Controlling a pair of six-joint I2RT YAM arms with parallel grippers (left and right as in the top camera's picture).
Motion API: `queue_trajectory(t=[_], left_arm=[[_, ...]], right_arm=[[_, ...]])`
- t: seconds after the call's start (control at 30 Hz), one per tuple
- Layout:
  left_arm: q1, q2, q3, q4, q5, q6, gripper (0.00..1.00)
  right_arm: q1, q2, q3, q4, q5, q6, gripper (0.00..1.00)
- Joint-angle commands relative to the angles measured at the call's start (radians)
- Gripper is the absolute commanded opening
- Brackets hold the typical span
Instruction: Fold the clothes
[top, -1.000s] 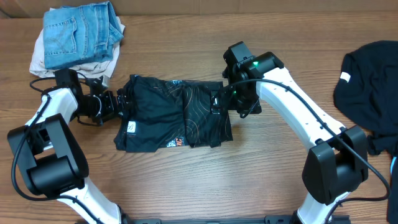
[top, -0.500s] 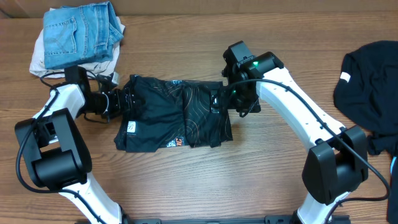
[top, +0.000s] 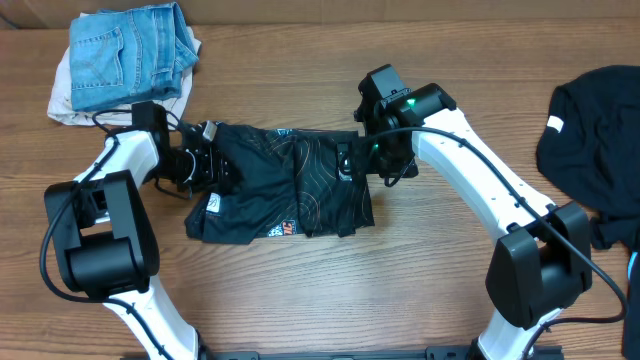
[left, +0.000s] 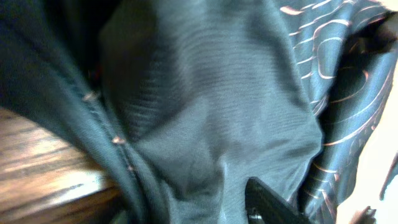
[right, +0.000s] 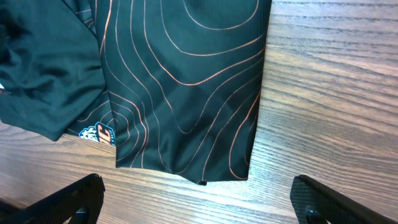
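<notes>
The clothes (top: 285, 185), a black jersey with fine orange contour lines, lie folded on the wooden table. My left gripper (top: 205, 163) sits at the jersey's upper left edge. In the left wrist view bunched black cloth (left: 205, 118) fills the frame. It hides all but one dark finger (left: 268, 200), so the jaw gap does not show. My right gripper (top: 358, 165) is at the jersey's right edge. Its two fingers stand wide apart and empty (right: 199, 205) over bare wood, just off the jersey's hem (right: 186, 168).
Folded blue jeans (top: 130, 55) lie on a pale cloth at the back left. Another black garment (top: 595, 130) is heaped at the right edge of the table (top: 300, 300).
My left gripper has moved right, from beside the jersey onto its left edge, and cloth now fills its view. The right arm has not moved.
</notes>
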Motion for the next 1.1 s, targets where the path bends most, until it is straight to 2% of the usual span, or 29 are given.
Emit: queue_trajectory(t=[0.0, 0.1, 0.27, 0.43, 0.8, 0.93, 1.07], left_arm=[[-0.017, 0.092, -0.061, -0.008, -0.184, -0.032, 0.24], [-0.016, 0.092, -0.060, -0.007, -0.187, -0.047, 0.04], [-0.014, 0.092, -0.055, -0.017, -0.297, -0.109, 0.04], [-0.013, 0.092, 0.019, -0.111, -0.404, -0.128, 0.04], [-0.013, 0.092, 0.341, -0.357, -0.449, -0.136, 0.04], [-0.015, 0.092, 0.489, -0.484, -0.476, -0.182, 0.04], [-0.037, 0.092, 0.603, -0.592, -0.495, -0.186, 0.04]], right_arm=[[0.002, -0.012, 0.009, 0.003, 0.010, -0.017, 1.00], [0.002, -0.012, 0.009, 0.003, 0.010, -0.017, 1.00], [0.002, -0.012, 0.002, 0.002, 0.010, -0.021, 1.00], [0.002, -0.012, -0.025, -0.003, 0.014, -0.039, 1.00], [0.001, -0.012, -0.025, 0.010, 0.031, -0.038, 0.95], [-0.004, -0.012, -0.024, 0.014, 0.163, 0.000, 0.94], [-0.054, -0.012, -0.025, 0.040, 0.197, 0.015, 0.96]])
